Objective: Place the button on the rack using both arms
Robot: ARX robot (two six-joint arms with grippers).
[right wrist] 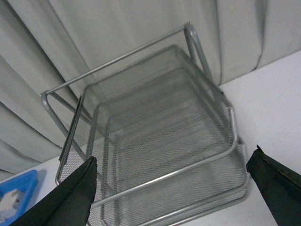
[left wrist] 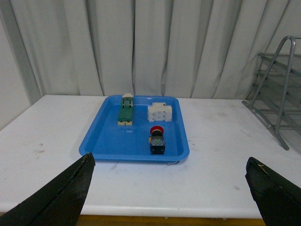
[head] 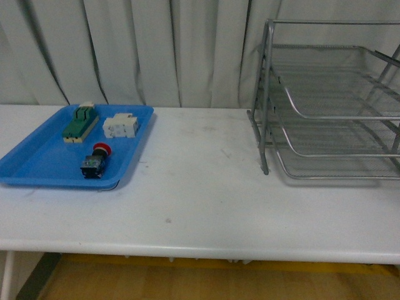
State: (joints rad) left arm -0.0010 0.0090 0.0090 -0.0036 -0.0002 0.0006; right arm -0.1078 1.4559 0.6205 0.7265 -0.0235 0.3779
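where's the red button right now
In the front view the button lies in the blue tray on the left side of the table, near the tray's front edge, just in front of the white component and the green-topped block.

The rack (head: 325, 117) is silver metal, with fine wire mesh shelves and smooth round rods that carry a dull sheen, and behind it hangs a pale cloth curtain (head: 156, 50), matt and softly folded. The tray (head: 37, 164) is smooth blue plastic with a slight gloss, and on it the button (head: 97, 159) has a shiny red plastic cap over a dark plastic body, beside a green block (head: 79, 122) and a white block (head: 120, 125) of matt plastic. The bench (head: 200, 200) has a smooth white top, mostly matt and faintly scuffed, while the left hand (left wrist: 168, 158) and the right hand (right wrist: 175, 154) show dull black fingers.
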